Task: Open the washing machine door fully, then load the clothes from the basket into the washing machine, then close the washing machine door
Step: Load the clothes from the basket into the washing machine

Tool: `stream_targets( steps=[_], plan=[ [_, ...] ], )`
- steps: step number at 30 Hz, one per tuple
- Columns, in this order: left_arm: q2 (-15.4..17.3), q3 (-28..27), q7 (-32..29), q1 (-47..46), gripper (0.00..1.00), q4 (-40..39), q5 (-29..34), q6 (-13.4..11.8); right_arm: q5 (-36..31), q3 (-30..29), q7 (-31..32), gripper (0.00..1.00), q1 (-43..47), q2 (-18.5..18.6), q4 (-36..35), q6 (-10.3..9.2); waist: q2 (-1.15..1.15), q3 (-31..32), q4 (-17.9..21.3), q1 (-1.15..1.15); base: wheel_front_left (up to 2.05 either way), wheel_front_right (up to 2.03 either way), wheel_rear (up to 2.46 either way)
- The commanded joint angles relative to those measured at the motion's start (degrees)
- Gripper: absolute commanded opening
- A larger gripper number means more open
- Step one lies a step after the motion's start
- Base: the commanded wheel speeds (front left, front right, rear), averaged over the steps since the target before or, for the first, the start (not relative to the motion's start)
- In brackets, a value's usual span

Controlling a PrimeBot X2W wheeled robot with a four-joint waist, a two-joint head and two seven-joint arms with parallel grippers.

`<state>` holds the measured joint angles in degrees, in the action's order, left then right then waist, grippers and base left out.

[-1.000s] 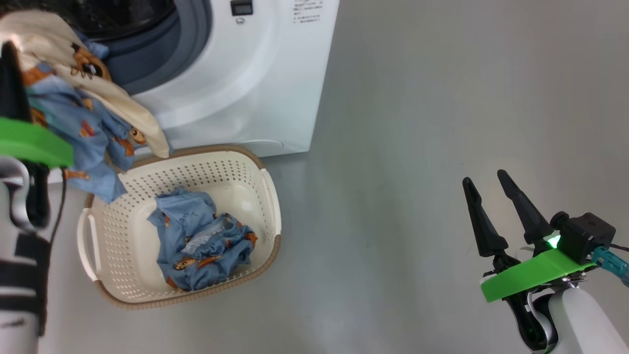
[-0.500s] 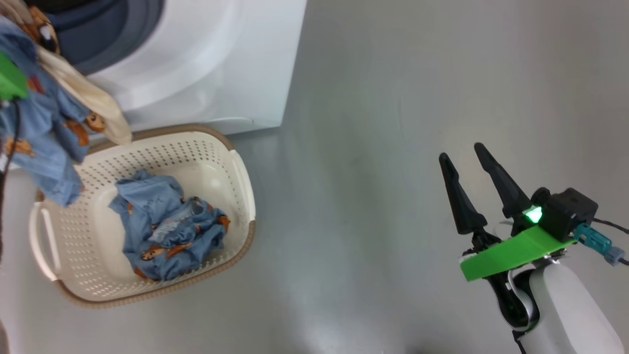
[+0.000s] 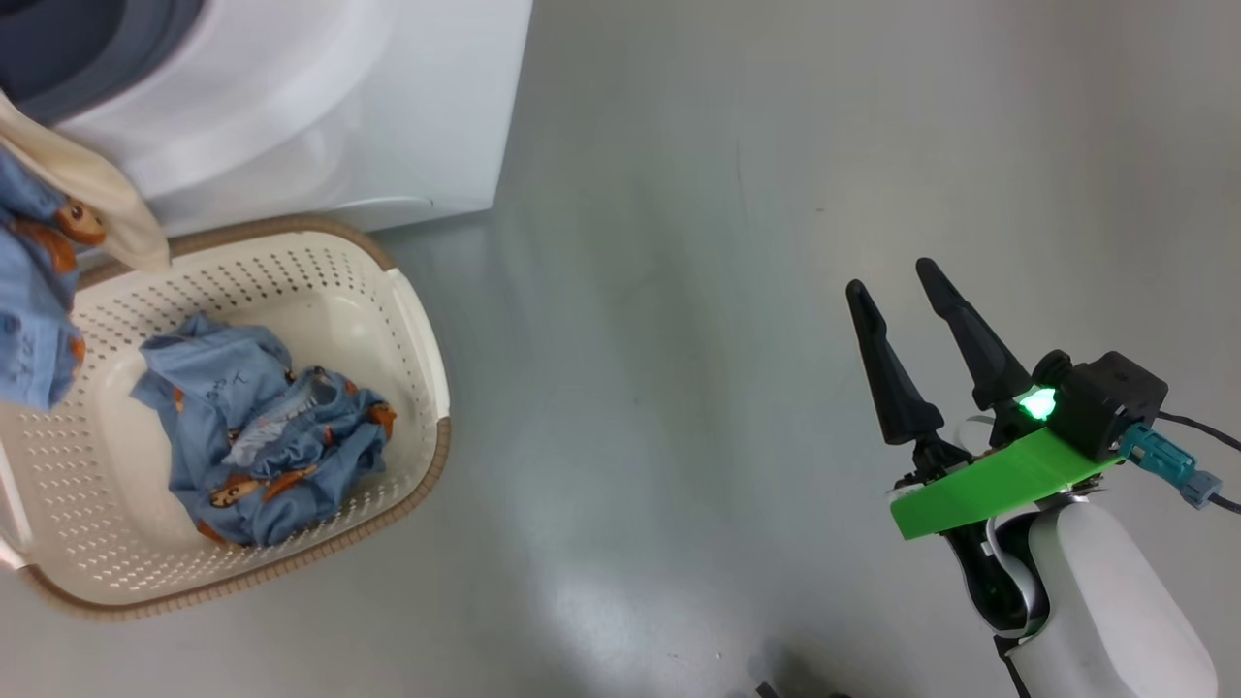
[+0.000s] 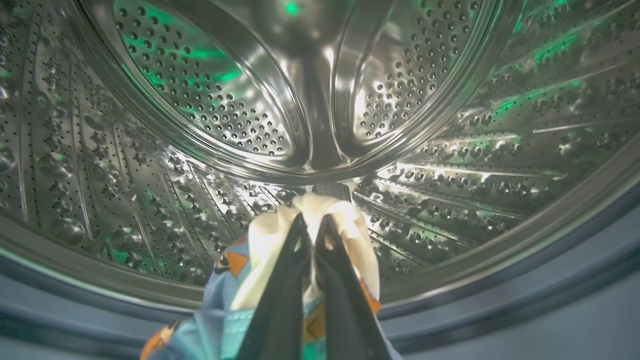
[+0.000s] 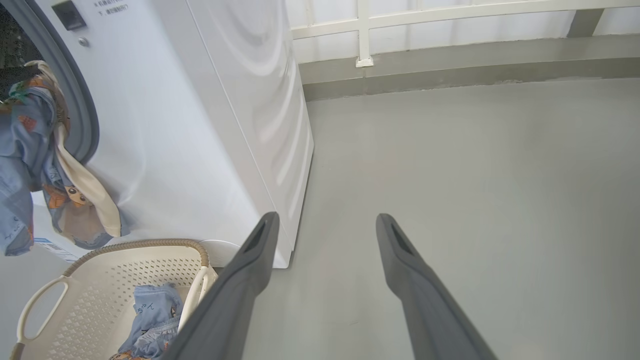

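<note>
My left gripper (image 4: 312,222) is shut on a bunch of clothes (image 4: 272,250), cream-white and light blue with orange prints, held at the mouth of the steel drum (image 4: 200,100) of the washing machine (image 3: 339,116). The bunch hangs out of the opening (image 5: 30,150) and over the basket's far end (image 3: 39,291). More blue clothes (image 3: 257,436) lie in the cream perforated basket (image 3: 417,320) on the floor in front of the machine. My right gripper (image 3: 892,276) stands open and empty over bare floor, far right of the basket (image 5: 326,219). The washing machine door is out of view.
A grey rubber gasket (image 4: 550,280) rings the drum. The grey floor (image 3: 679,388) stretches between the basket and my right arm. A white railing (image 5: 365,30) on a low kerb runs along the far side behind the machine.
The head camera has turned, so the whole picture has slid left and my left arm has left it. The held clothes still hang at the machine's opening. The right gripper stays open.
</note>
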<state>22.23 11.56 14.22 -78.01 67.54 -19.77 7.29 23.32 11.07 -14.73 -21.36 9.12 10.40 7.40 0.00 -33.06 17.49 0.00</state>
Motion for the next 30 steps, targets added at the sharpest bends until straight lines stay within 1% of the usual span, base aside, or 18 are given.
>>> stream_targets(
  steps=[1, 7, 9, 13, 18, 19, 20, 21, 22, 23, 30],
  plan=[
    [3.25, -0.58, 0.68, -2.21, 0.0, -2.81, 0.84, -0.74, -0.23, 1.11, -0.27, 1.0, -0.22, -0.01, -1.53, 0.09, 0.0, -0.74, 0.26, 0.0, 0.0, 0.0, 0.0],
    [4.71, -3.69, 0.76, -0.77, 0.0, -15.66, 2.96, -3.17, -0.36, 1.03, -0.27, 1.0, -0.92, -0.4, -1.75, 0.09, 0.0, -1.77, 0.07, 0.0, 0.0, 0.0, 0.0],
    [4.53, -4.9, 0.76, 0.94, 0.0, -17.73, 3.41, -3.47, -0.38, 1.09, -0.27, 1.0, -1.16, -0.42, -1.76, 0.09, 0.0, -1.8, 0.02, 0.0, 0.0, 0.0, 0.0],
    [3.71, -5.76, 0.77, 3.66, 0.0, -16.6, 3.99, -2.83, -0.4, 1.34, -0.27, 1.0, -1.39, -0.46, -1.71, 0.09, 0.0, -1.63, 0.0, 0.0, 0.0, 0.0, 0.0],
    [2.6, -5.25, 0.77, 4.06, 0.0, -10.89, 4.23, -1.72, -0.39, 1.7, -0.27, 1.0, -1.36, -0.52, -1.66, 0.09, 0.0, -1.45, -0.07, 0.0, 0.0, 0.0, 0.0],
    [2.4, -4.85, 0.77, 3.76, 0.24, -9.22, 4.33, -1.52, -0.39, 1.73, -0.27, 1.0, -1.32, -0.49, -1.62, 0.09, 0.0, -1.37, -0.14, 0.0, 0.0, 0.0, 0.0],
    [2.33, -4.43, 0.77, 3.24, 0.24, -8.15, 4.59, -1.37, -0.36, 1.77, -0.27, 1.0, -1.3, -0.47, -1.6, 0.09, 0.0, -1.35, -0.19, 0.0, 0.0, 0.0, 0.0],
    [2.19, -4.32, 0.77, 2.76, 0.73, -7.02, 4.51, -1.24, -0.33, 1.8, -0.27, 1.0, -1.3, -0.44, -1.58, 0.09, 0.0, -1.31, -0.23, 0.0, 0.0, 0.0, 0.0],
    [2.0, -4.18, 0.76, 2.31, 0.98, -5.58, 4.34, -1.09, -0.31, 1.81, -0.27, 1.0, -1.28, -0.41, -1.57, 0.09, 0.0, -1.27, -0.3, 0.0, 0.0, 0.0, 0.0],
    [1.87, -3.74, 0.76, 1.81, 1.0, -4.34, 4.46, -0.93, -0.29, 1.8, -0.27, 1.0, -1.27, -0.37, -1.57, 0.09, 0.0, -1.25, -0.38, 0.0, 0.0, 0.0, 0.0],
    [1.07, -2.73, 0.77, 0.03, 1.0, -0.74, 3.84, -0.27, -0.41, 1.83, -0.27, 1.0, -1.45, -0.22, -1.54, 0.09, 0.0, -1.02, -1.16, 0.0, 0.0, 0.0, 0.0]
  ],
)
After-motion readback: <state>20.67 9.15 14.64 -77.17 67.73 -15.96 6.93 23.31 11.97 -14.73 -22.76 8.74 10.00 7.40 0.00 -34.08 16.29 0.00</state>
